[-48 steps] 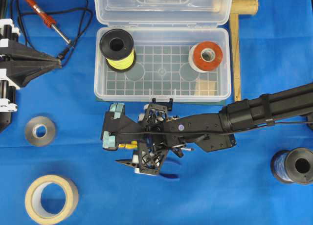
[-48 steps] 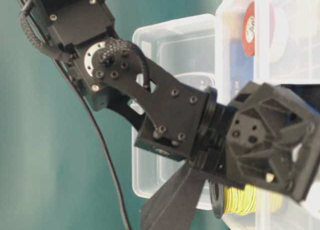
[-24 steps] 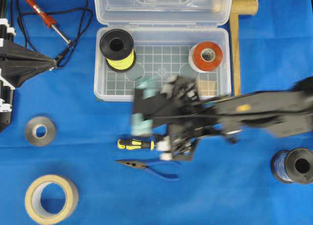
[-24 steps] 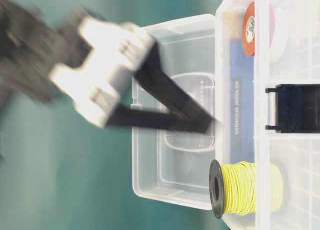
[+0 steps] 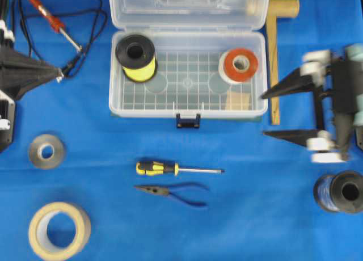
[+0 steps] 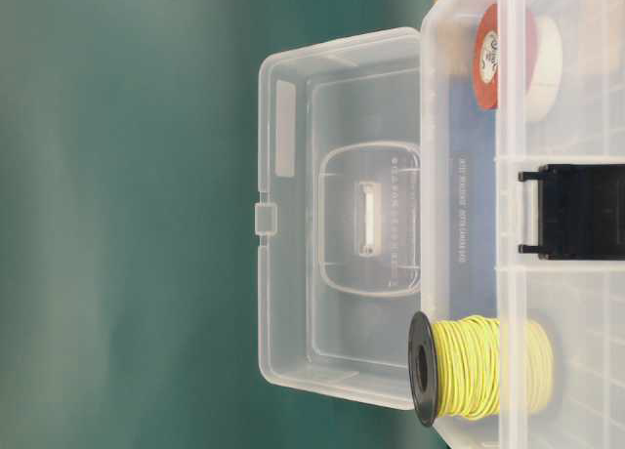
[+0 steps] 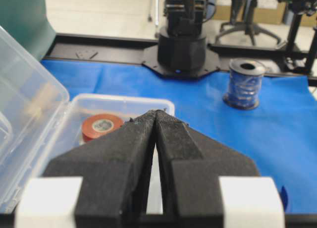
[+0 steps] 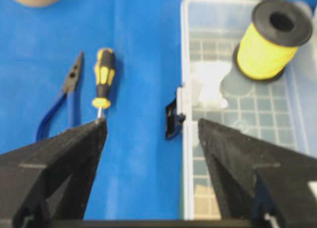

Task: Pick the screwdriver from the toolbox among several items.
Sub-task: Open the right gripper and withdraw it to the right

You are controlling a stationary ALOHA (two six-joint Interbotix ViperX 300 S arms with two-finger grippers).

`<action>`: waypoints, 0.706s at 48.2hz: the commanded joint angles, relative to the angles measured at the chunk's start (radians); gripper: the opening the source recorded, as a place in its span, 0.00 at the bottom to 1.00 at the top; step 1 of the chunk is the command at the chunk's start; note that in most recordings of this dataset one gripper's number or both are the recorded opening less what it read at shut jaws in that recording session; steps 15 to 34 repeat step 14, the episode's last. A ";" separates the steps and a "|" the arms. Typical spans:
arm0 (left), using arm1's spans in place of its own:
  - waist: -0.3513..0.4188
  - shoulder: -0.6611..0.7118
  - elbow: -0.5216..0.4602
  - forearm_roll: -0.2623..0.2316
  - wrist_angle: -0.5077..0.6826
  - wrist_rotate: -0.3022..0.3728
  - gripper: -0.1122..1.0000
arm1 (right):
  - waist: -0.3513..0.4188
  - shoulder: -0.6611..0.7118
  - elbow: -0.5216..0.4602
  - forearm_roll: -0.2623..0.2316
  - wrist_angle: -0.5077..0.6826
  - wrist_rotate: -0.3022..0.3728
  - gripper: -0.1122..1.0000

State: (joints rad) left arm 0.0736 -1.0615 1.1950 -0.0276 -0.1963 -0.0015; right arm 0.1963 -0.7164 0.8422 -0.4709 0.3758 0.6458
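overhead: screwdriver (image 5: 170,169) lies on the blue cloth (image 5: 91,130) in front of the toolbox (image 5: 188,110), well apart from the right gripper (image 5: 266,114) — jaws spread, empty. left wrist: left gripper (image 7: 157,114) pressed together. right wrist: screwdriver beyond the left-hand fingertip.

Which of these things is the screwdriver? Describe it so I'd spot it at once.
Find the clear plastic toolbox standing open on the blue cloth. Just in front of its dark latch, out on the cloth, two slim tools lie side by side. The screwdriver is the one nearer the box, with a yellow-and-black handle and straight silver shaft; the blue-handled pliers lie beyond it.
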 commanded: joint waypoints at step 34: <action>0.003 0.003 -0.005 -0.002 -0.005 0.002 0.10 | -0.051 -0.262 0.298 -0.031 -0.181 0.003 0.78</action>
